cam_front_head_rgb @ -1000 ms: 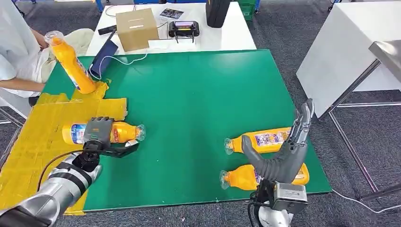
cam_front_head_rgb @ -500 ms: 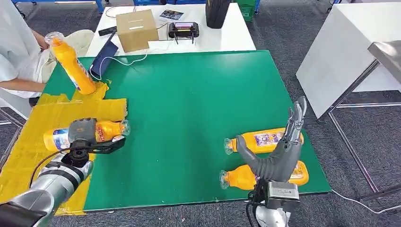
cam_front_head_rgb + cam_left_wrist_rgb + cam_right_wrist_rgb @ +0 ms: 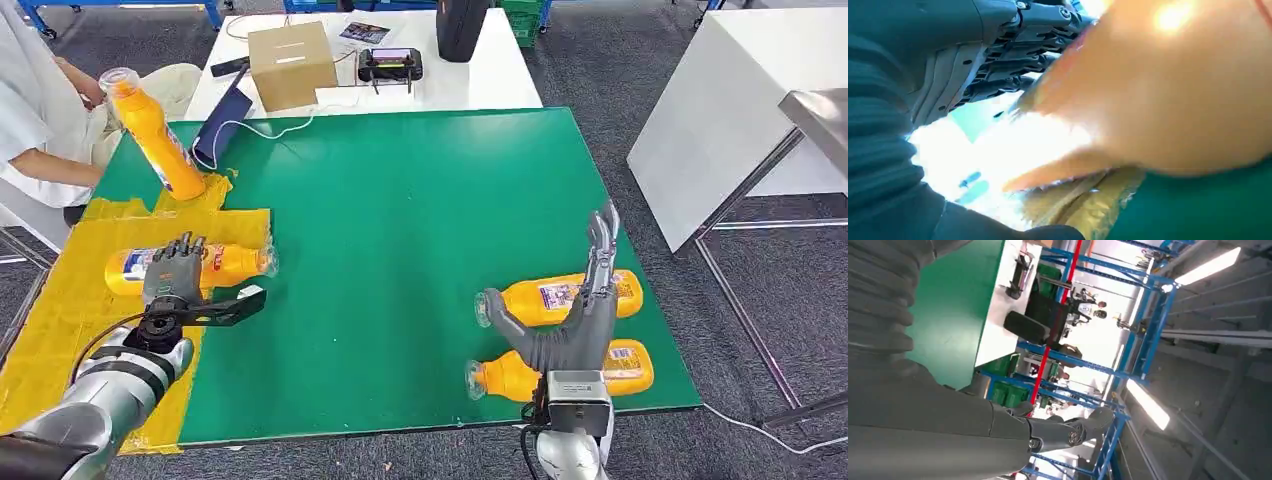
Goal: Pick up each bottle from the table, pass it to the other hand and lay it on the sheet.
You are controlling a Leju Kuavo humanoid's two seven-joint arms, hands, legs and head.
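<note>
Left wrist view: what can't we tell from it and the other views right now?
- Left wrist view: bottle is a blurred orange mass with glare; label unreadable, finger contact unclear.
- Head view: left hand covers the middle of that bottle, so release can't be confirmed.
- Head view: right hand hides part of the two bottles on the table.

No text can be read: the labels on the orange bottles [image 3: 565, 297] and on the bottle on the yellow sheet [image 3: 190, 266] show print, but it is too small and blurred to make out
</note>
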